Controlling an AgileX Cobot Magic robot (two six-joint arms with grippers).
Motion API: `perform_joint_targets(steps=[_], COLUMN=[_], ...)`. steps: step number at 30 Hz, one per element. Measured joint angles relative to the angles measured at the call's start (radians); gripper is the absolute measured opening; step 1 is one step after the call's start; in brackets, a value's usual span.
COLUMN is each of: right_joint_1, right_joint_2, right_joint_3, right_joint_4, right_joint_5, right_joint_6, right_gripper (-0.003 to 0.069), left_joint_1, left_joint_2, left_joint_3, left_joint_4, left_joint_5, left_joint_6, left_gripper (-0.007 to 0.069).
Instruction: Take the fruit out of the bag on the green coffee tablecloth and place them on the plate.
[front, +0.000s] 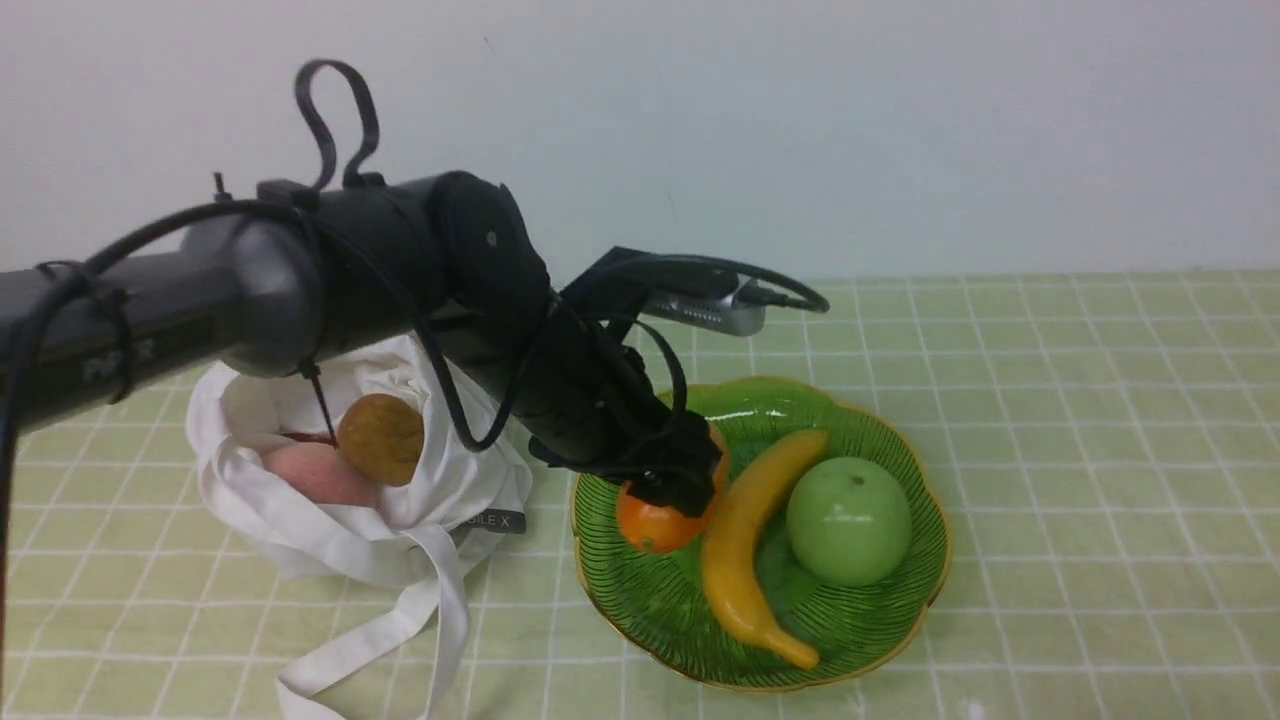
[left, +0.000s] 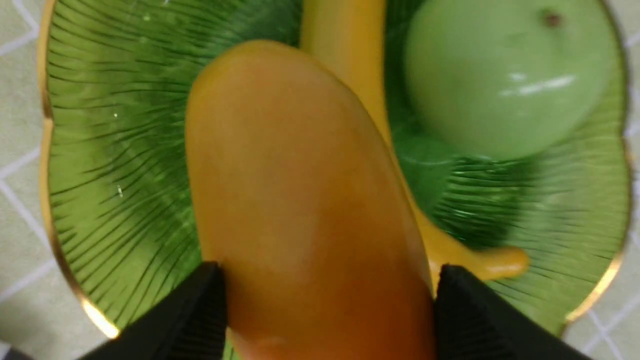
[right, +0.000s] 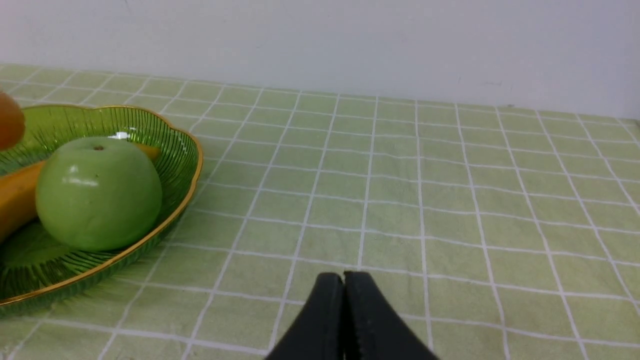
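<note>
My left gripper (front: 680, 482) is shut on the orange-yellow mango-like fruit (front: 652, 527), holding it low over the left part of the green plate (front: 640, 595). In the left wrist view the black fingers (left: 450, 295) press both sides of the fruit (left: 300, 200) above the ribbed plate (left: 110, 150). The white bag (front: 300, 540) lies open on the green coffee tablecloth (front: 1100, 450), left of the plate. Inside it sit a brown kiwi-like fruit (front: 381, 438) and a pink peach-like fruit (front: 315, 472). My right gripper (right: 344, 277) is shut and empty over bare cloth, right of the plate (right: 175, 145).
A yellow banana (front: 745, 540) and a green apple (front: 848, 520) lie in the middle and right of the plate. The bag's strap handles (front: 420, 620) trail toward the front edge. A pale wall stands behind the table.
</note>
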Motion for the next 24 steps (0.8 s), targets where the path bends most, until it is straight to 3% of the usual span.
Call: perform_joint_targets(steps=[5, 10, 14, 18, 21, 23, 24], right_joint_1=[0.0, 0.0, 0.0, 0.0, 0.0, 0.0, 0.0], right_joint_2=[0.0, 0.0, 0.0, 0.0, 0.0, 0.0, 0.0], right_joint_3=[0.0, 0.0, 0.0, 0.0, 0.0, 0.0, 0.0], right_joint_4=[0.0, 0.0, 0.0, 0.0, 0.0, 0.0, 0.0], right_joint_5=[0.0, 0.0, 0.0, 0.0, 0.0, 0.0, 0.0], right_joint_6=[-0.005, -0.005, -0.005, -0.005, -0.005, -0.005, -0.005], right_gripper=[-0.0012, -0.0012, -0.0012, -0.0012, -0.0012, -0.0012, -0.0012], left_joint_1=[0.0, 0.0, 0.0, 0.0, 0.0, 0.0, 0.0], left_joint_2=[0.03, 0.03, 0.029, -0.012, -0.138, -0.254, -0.266], left_joint_3=[0.0, -0.01, -0.039, -0.079, -0.089, -0.089, -0.089], left_joint_4=[0.0, 0.004, 0.017, 0.094, 0.213, 0.282, 0.287], left_joint_5=[-0.033, -0.033, 0.006, 0.071, 0.101, 0.129, 0.134], left_joint_6=[0.0, -0.001, -0.016, -0.06, -0.123, -0.172, -0.183], left_gripper=[0.0485, 0.0594, 0.0594, 0.0431, 0.0141, 0.0043, 0.0033])
